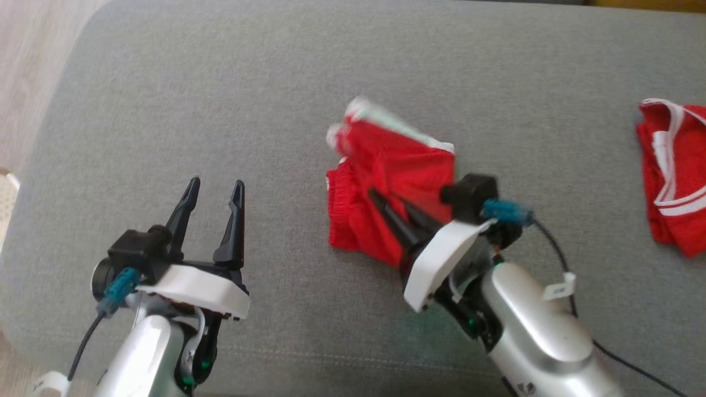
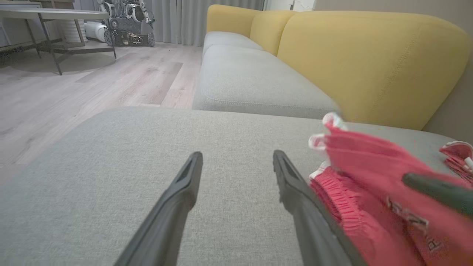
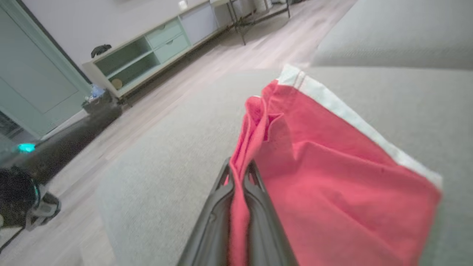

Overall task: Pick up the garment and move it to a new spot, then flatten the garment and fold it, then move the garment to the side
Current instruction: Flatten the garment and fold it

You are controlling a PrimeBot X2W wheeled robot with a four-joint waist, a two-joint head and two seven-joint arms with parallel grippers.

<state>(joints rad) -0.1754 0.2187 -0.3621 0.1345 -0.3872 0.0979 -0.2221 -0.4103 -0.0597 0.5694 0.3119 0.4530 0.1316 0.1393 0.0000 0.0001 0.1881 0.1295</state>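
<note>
A pair of red shorts with white trim (image 1: 391,176) hangs crumpled over the middle of the grey cushion (image 1: 276,99), partly lifted. My right gripper (image 1: 389,201) is shut on a fold of the shorts (image 3: 332,177), the cloth pinched between its dark fingers (image 3: 221,207). Over at the lower left my left gripper (image 1: 212,190) hovers open above the cushion with nothing between its fingers. In the left wrist view my left gripper (image 2: 236,159) has the shorts (image 2: 373,177) to its right, close to the right finger.
A second red garment with white stripes (image 1: 675,171) lies at the cushion's right edge. Yellow backrests (image 2: 369,59) rise behind the grey seats. Wooden floor (image 2: 74,88) lies beyond the cushion's left edge, with a table (image 2: 55,14) and a low cabinet (image 3: 155,55) farther off.
</note>
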